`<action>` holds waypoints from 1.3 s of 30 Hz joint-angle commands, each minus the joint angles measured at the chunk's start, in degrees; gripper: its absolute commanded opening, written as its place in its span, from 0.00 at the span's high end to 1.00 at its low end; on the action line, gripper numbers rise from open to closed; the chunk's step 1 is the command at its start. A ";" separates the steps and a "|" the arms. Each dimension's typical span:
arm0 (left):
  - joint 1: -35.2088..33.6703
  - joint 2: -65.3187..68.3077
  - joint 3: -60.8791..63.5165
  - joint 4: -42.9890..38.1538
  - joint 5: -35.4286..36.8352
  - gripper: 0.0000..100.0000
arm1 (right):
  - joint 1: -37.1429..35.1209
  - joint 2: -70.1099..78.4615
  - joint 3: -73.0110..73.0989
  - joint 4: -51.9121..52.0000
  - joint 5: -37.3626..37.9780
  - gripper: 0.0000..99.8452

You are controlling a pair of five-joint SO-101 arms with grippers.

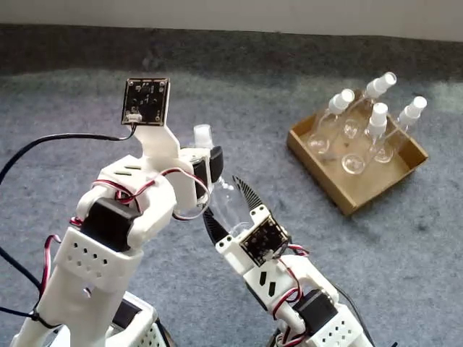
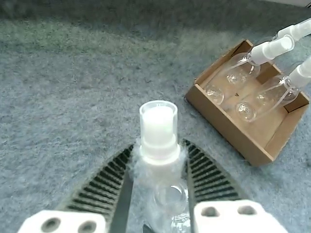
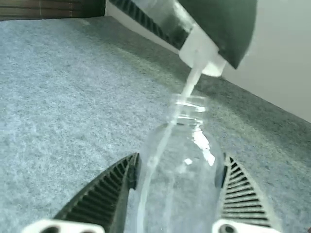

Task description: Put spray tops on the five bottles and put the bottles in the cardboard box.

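Note:
My left gripper [image 1: 207, 160] [image 2: 158, 148] is shut on a white spray top [image 1: 203, 135] [image 2: 158, 128], held above the carpet at mid-table. Just under it, my right gripper [image 1: 230, 204] [image 3: 181, 162] is shut on a clear bottle [image 1: 233, 206] [image 3: 177, 170], tilted neck-up toward the top. In the right wrist view the spray top [image 3: 204, 54] hangs over the bottle's open neck with its thin tube [image 3: 191, 82] reaching down inside; the collar is still above the neck. The cardboard box [image 1: 322, 168] [image 2: 228, 138] lies to the right and holds several capped bottles [image 1: 351, 119] [image 2: 265, 51].
Grey carpet covers the table. Open carpet lies between the arms and the box. Red and black cables loop along both arms at the near side. A pale wall borders the far edge.

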 commanded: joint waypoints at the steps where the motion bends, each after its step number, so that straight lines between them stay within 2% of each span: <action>1: 0.92 -0.40 3.91 -6.68 0.26 0.96 | -0.31 -0.92 5.76 0.31 -0.79 0.80; 6: 0.92 -3.21 9.80 -13.45 0.35 1.00 | -0.31 -0.92 5.67 0.40 -5.63 0.80; 14: 3.38 -15.16 20.44 -19.87 0.00 0.99 | -0.31 -0.92 5.67 0.40 -5.89 0.80; 28: 3.65 -23.25 26.07 -20.31 0.26 0.99 | 2.51 -0.92 5.58 0.22 -5.98 0.80; 35: 3.74 -28.70 34.95 -20.66 0.26 0.99 | 2.42 -0.92 5.58 0.22 -5.98 0.80; 39: 3.74 -29.41 36.00 -22.42 0.26 0.99 | 2.42 -0.92 5.58 0.31 -5.54 0.80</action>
